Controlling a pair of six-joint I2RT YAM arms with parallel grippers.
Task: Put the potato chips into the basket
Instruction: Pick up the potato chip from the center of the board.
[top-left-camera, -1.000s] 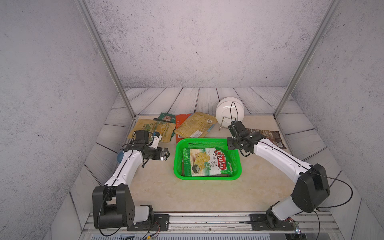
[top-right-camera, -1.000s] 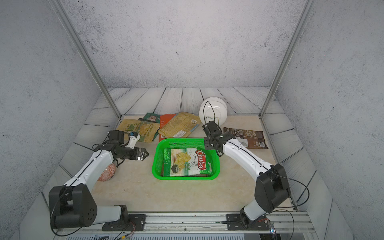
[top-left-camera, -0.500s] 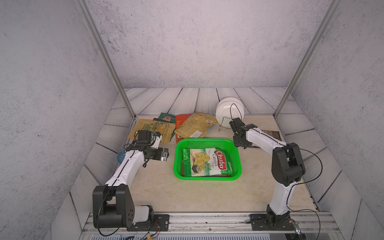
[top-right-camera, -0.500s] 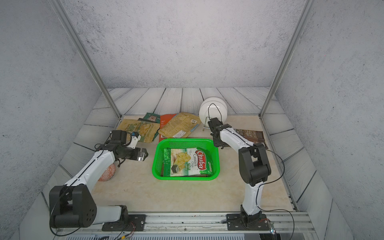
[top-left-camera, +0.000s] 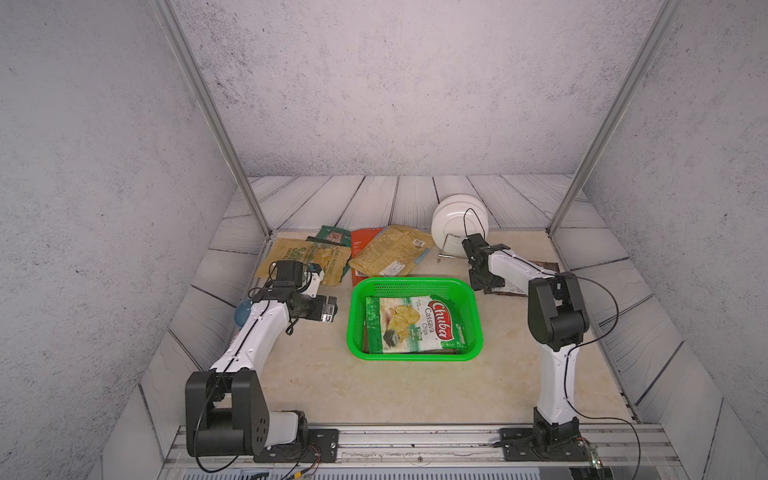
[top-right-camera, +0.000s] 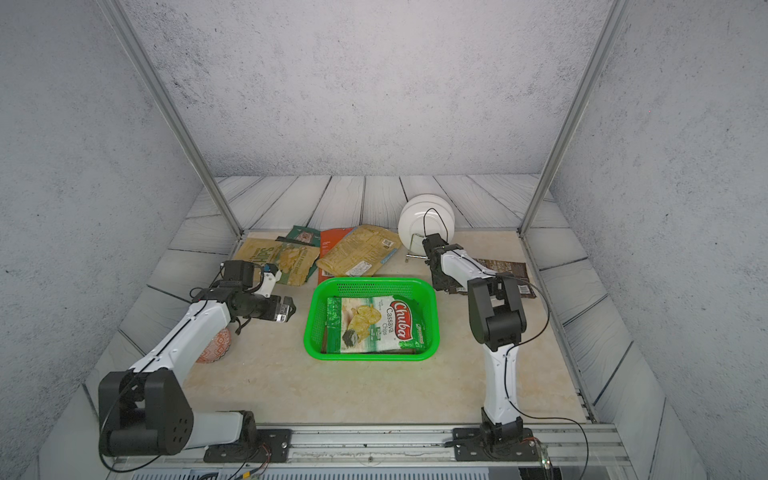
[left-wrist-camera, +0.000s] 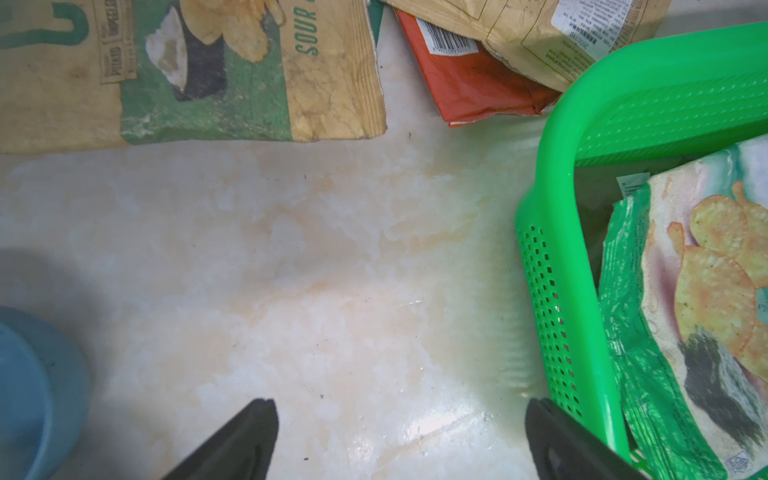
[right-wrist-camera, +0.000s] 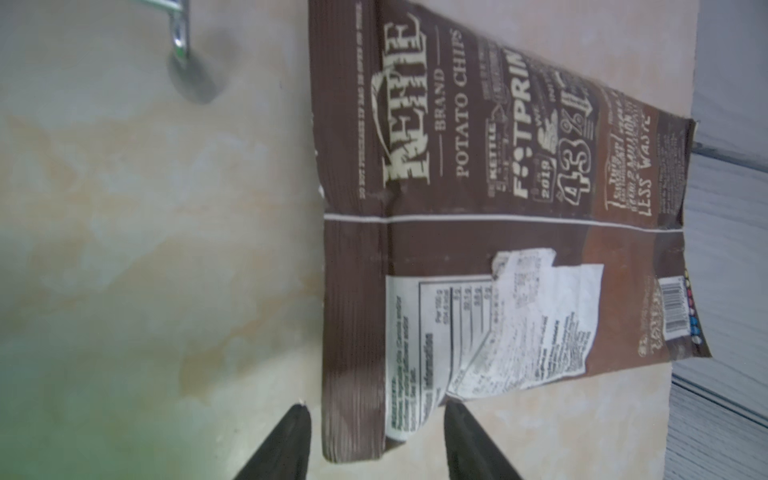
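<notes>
The brown bag (right-wrist-camera: 498, 187) is lying flat on the counter (top-left-camera: 415, 386), outside the basket (top-left-camera: 353, 320), just past its far right corner and near the white plates (top-left-camera: 457, 220).

The right arm (top-left-camera: 515, 266) is what has been changing. A second ago it was stretched out with its jaws at the basket's far right corner. Now it is folding in tight and carrying the jaws over the near end of the brown bag. In the right wrist view the jaws are standing apart, one on each side of the bag's crimped end, wider than a second ago and not yet pinching it. This looks like the set-up for the next pick, which would still need the jaws to come down and close.

The basket is already holding the green-white bag (top-left-camera: 409, 324), lying on top of another, dark brown bag.

The left arm (top-left-camera: 257, 328) is hardly shifting. Its jaws are spread wide, holding nothing, hovering over bare counter just beside the basket's left wall, near the blue bowl (left-wrist-camera: 33, 395).

Behind the basket, the mustard-yellow bag (top-left-camera: 390, 251) is overlapping the orange-red bag (top-left-camera: 360, 249), with the olive bag (top-left-camera: 303, 257) and dark green bag (top-left-camera: 332, 235) beside them. Most of the chips are therefore still waiting.
</notes>
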